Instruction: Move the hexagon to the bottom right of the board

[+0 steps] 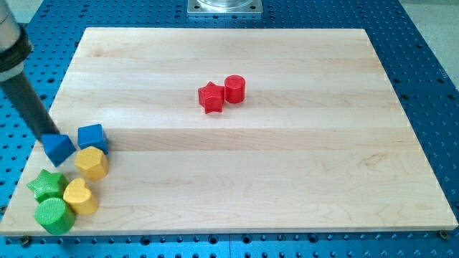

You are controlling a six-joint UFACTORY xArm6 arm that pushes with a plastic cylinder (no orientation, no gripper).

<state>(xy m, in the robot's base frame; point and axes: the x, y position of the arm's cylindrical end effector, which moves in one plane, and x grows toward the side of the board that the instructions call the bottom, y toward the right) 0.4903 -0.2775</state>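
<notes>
The yellow hexagon (92, 163) lies near the board's left edge, low in the view. My tip (47, 134) is at the view's left, up and left of the hexagon, touching the top-left side of a blue wedge-like block (59, 148). A blue cube (92, 136) sits just above the hexagon, close to or touching it.
A green star (46, 184), a yellow heart (80, 196) and a green cylinder (54, 215) cluster below the hexagon at the bottom left corner. A red star (211, 97) and a red cylinder (234, 89) touch each other near the board's middle. The wooden board (301, 179) rests on a blue perforated table.
</notes>
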